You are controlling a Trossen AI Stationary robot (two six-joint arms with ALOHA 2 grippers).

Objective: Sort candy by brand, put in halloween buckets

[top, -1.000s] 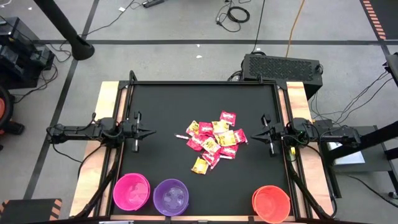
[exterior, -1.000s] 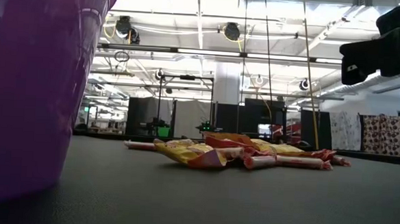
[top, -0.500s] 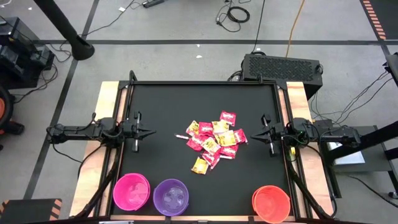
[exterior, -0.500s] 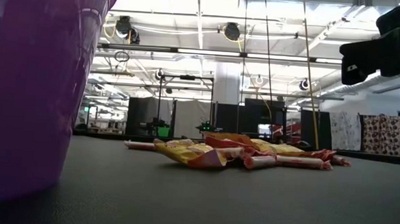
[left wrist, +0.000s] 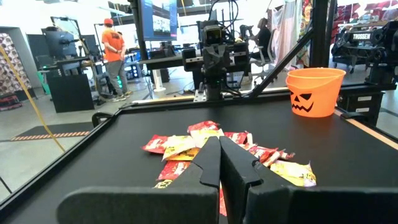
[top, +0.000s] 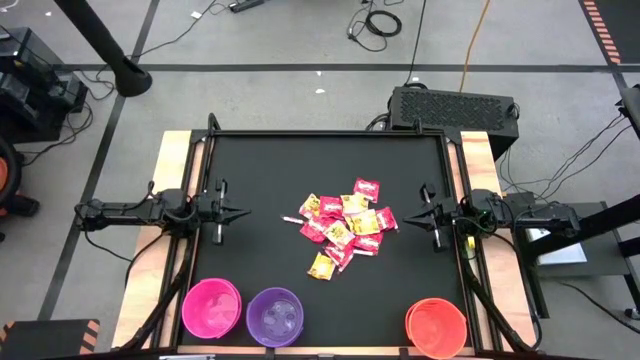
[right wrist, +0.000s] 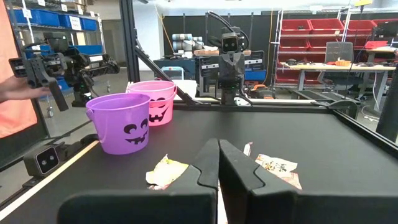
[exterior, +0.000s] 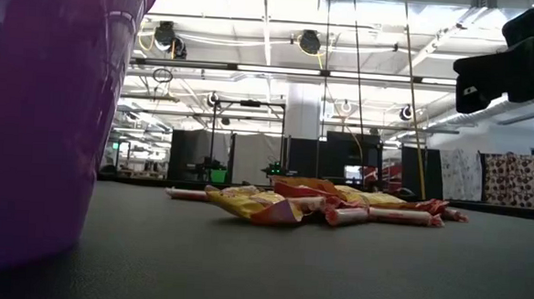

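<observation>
The candy [top: 345,228] lies in a heap at the centre of the desk [top: 270,170], between the left claw [top: 243,212] and right claw [top: 408,213], both closed together. Only the wrist views show pumpkin faces on the orange bucket [left wrist: 314,91], purple bucket [right wrist: 120,121] and pink bucket [right wrist: 157,99].

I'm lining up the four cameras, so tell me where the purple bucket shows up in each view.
High view: purple bucket at the table's near edge, between the pink bucket and the orange bucket.
Low view: its wall fills the picture's left side.
Left wrist view: not in it.
Right wrist view: standing upright, overlapping the pink bucket in the picture.
Shared landmark: the candy pile mid-table.
</observation>
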